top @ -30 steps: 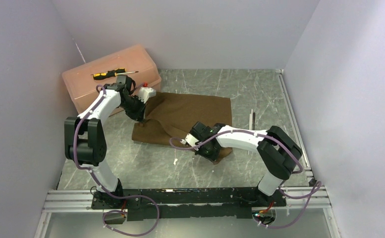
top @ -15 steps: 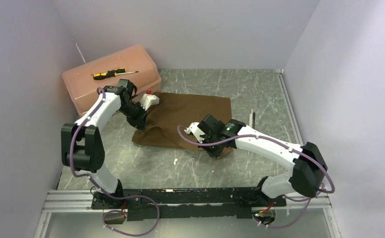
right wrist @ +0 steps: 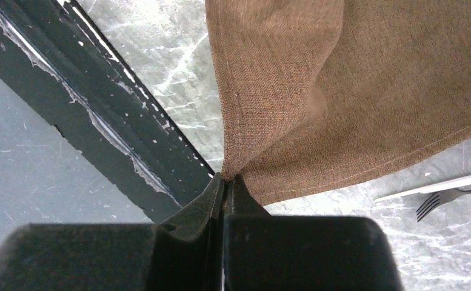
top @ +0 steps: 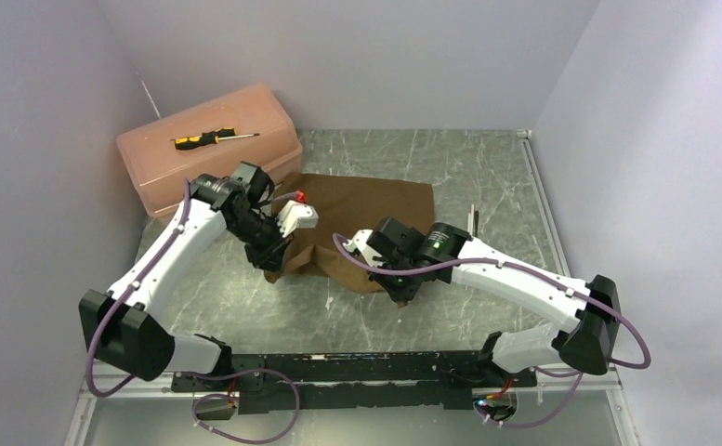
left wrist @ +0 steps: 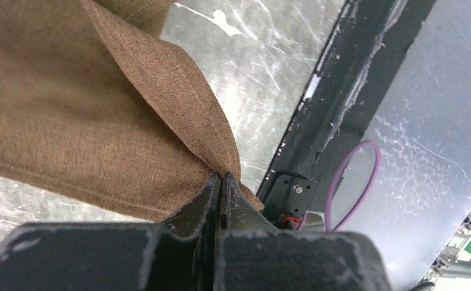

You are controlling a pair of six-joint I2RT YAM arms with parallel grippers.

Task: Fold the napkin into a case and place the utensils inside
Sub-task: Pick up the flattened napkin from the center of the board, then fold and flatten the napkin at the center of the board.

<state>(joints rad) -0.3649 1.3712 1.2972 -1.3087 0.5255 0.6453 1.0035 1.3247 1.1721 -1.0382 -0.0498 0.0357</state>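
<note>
Both the left gripper (left wrist: pixel 222 177) and right gripper (right wrist: pixel 227 177) are clenched on near corners of the napkin (top: pixel 357 209), which lies mid-table, soft, light and floppy, best held by its hemmed corners.

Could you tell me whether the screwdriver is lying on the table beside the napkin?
No, the screwdriver lies on top of the pink box, apart from the napkin.
</note>
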